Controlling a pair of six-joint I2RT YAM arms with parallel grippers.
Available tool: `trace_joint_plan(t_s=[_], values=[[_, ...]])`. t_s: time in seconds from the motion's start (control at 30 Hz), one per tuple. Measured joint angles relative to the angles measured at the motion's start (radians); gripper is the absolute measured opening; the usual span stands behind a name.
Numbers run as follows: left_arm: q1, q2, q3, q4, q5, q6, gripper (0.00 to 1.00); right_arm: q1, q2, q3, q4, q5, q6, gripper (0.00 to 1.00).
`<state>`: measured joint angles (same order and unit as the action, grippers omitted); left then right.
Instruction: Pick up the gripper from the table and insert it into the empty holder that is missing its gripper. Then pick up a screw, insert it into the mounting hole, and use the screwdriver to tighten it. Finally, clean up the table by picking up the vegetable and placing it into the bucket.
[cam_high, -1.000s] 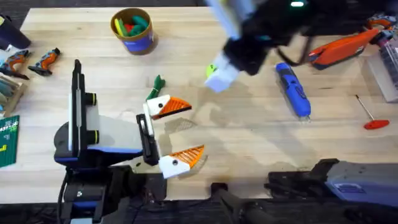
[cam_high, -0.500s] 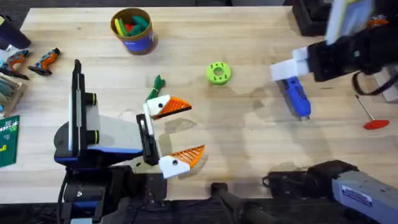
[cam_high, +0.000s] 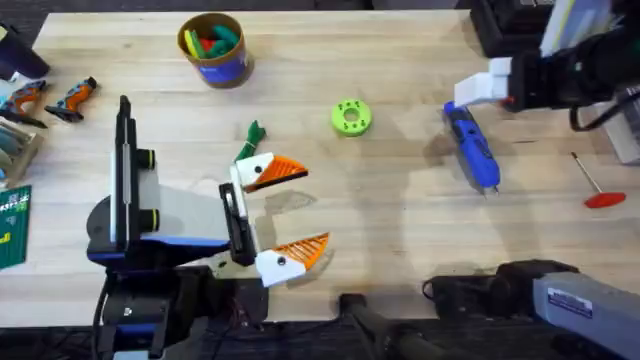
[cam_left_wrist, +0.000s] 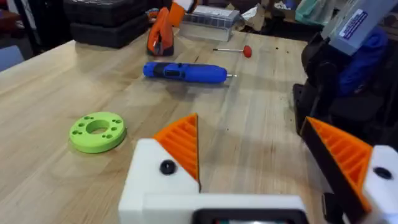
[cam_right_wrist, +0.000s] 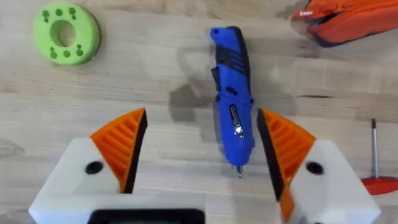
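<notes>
- Screwdriver (cam_high: 472, 146), bright blue, lies flat on the wooden tabletop (cam_high: 400, 230) at about 2 o'clock from centre, tip toward the robot, apparently set out ready for pickup.
- Right claw (cam_right_wrist: 199, 146) hangs spread wide above it, grasping nothing; the right wrist view shows the screwdriver nearer one orange pad (cam_right_wrist: 278, 144), not yet touched. This looks like lining up for a grasp.
- Left claw (cam_high: 290, 212) rests near centre-left, released and empty, both orange tips in place.
- Vegetable (cam_high: 249, 139), dark green, lies just at 12 o'clock of the left claw.
- Bucket (cam_high: 212, 48) stands at 11 o'clock, toys inside.
- Lime-green disc (cam_high: 351, 117) sits between vegetable and screwdriver.
</notes>
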<state>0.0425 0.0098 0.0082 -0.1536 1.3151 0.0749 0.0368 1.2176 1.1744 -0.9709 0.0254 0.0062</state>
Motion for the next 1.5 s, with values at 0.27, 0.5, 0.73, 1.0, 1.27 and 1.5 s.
trace_joint_plan(t_s=[0.27, 0.5, 0.73, 1.0, 1.27, 1.5], values=[[0.000, 0.000, 0.000, 0.000, 0.000, 0.000, 0.985, 0.000, 0.066, 0.000, 0.004, 0.000, 0.039, 0.991], [0.000, 0.000, 0.000, 0.000, 0.000, 0.000, 0.985, 0.000, 0.067, 0.000, 0.006, 0.000, 0.043, 0.991], [0.000, 0.000, 0.000, 0.000, 0.001, 0.000, 0.353, 0.000, 0.067, 0.000, 0.006, 0.000, 0.029, 0.991], [0.000, 0.000, 0.000, 0.000, 0.001, 0.004, 0.005, -0.009, 0.067, 0.000, 0.012, 0.003, 0.000, 0.991], [0.000, 0.000, 0.000, 0.000, 0.001, 0.004, 0.005, -0.096, 0.115, 0.000, 0.038, 0.056, -0.020, 0.992], [0.000, 0.000, 0.000, 0.000, 0.001, 0.004, 0.005, -0.108, 0.266, 0.000, 0.072, 0.064, -0.108, 0.992]])
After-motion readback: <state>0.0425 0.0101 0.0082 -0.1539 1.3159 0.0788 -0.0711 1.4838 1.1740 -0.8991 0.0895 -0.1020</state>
